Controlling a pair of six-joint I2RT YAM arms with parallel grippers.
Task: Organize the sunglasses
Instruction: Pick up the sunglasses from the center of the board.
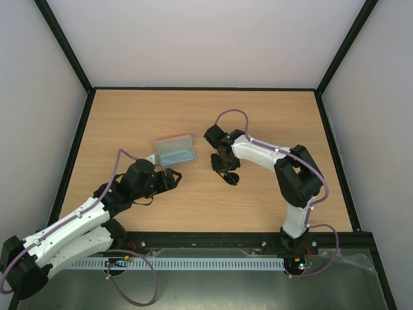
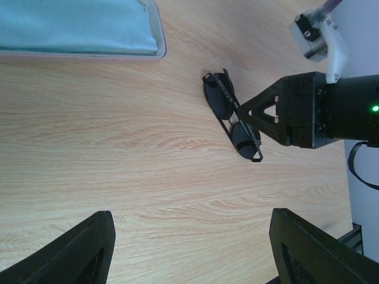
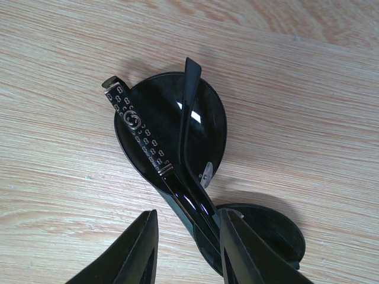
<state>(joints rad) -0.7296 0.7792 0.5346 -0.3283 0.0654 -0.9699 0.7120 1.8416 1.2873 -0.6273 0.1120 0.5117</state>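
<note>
The sunglasses [image 3: 172, 118] lie folded on the wooden table, with dark oval lenses and patterned arms crossed over them; they also show as sunglasses [image 1: 231, 177] and sunglasses [image 2: 220, 100]. My right gripper [image 3: 186, 236] stands over their middle. Its jaws straddle the folded arms: one finger touches the frame, and bare wood shows between the other finger and the frame. In the overhead view the right gripper [image 1: 224, 169] points down at them. My left gripper [image 2: 192, 236] is open over bare wood, a short way from the glasses, and appears as the left gripper [image 1: 173, 179] below the case.
An open case [image 1: 174, 152] with a light blue cloth [image 2: 71, 26] inside lies left of the sunglasses, just beyond the left gripper. A black frame [image 1: 206, 88] borders the table.
</note>
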